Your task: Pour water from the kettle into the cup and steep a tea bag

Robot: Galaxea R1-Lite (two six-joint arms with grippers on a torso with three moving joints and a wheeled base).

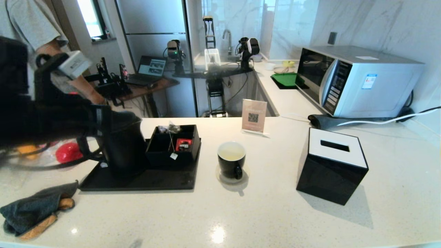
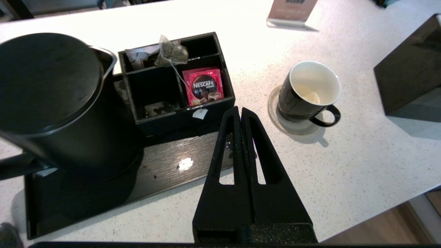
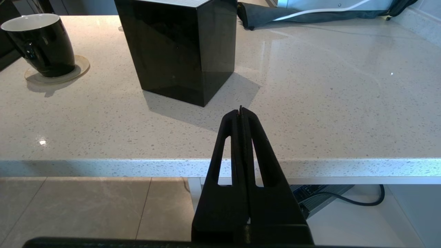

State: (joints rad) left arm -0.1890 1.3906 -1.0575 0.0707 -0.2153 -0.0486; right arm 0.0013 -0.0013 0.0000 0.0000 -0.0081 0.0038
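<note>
While your left arm reaches in over the left end of the counter, its left gripper [image 2: 240, 111] hangs with both fingers pressed together and nothing between them, above the front edge of the black tray [image 2: 165, 172]. On that tray stands the kettle [image 2: 58, 103], upright with its lid on, handle towards the counter's left end. Just beside it sits the black organizer box [image 2: 179, 113], where you can read "NESCAFE" on a red sachet [image 2: 203, 86] in one compartment. You will find the tea bag [image 2: 172, 53] perched on the divider at the back of the box, its white string running forward across the box and its small tag [image 2: 200, 114] hanging over the front wall.

To the right of the tray, apart from it, the cup [image 1: 231, 160] stands on a round coaster [image 2: 293, 125], handle towards you, with pale yellowish water [image 2: 308, 96] low inside. Behind it is a small sign with a QR code [image 1: 254, 116]; its print is too small to read. Farther right sit a black tissue box [image 1: 332, 165] and a microwave [image 1: 358, 81].

Your right gripper [image 3: 241, 111] is also closed and empty, hovering at the counter's front edge before the tissue box.
</note>
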